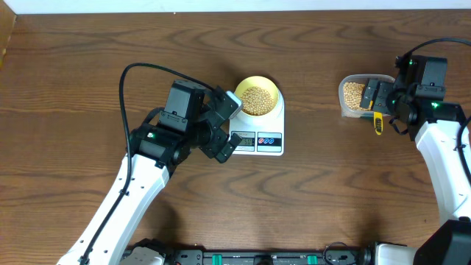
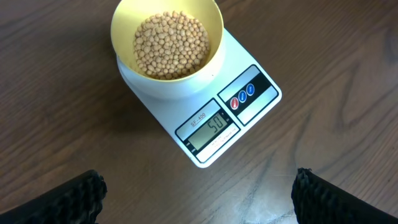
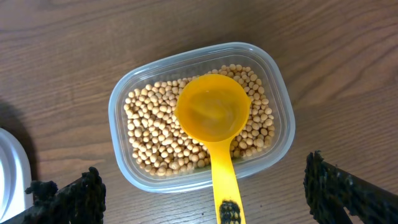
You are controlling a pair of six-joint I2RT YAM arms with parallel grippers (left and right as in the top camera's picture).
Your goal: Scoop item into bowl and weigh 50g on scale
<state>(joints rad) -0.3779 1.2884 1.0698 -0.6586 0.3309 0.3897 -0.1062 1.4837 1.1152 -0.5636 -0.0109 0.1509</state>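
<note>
Scale [image 2: 205,118] reads fifty, bowl [image 2: 166,37] of beans [image 2: 171,43] squarely on its platform. Left gripper [image 2: 199,199] hangs beside it, right gripper [image 3: 205,199] over the tub [image 3: 199,115] right of it — jaws spread, empty. Best touch nothing — scoop [image 3: 214,118] rests.

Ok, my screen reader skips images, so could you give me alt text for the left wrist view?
A pale-yellow bowl of tan beans sits on a white kitchen scale whose display reads 50. The scale rests on a dark wooden table, with the left hand's two black fingertips spread apart at the bottom corners.
</note>
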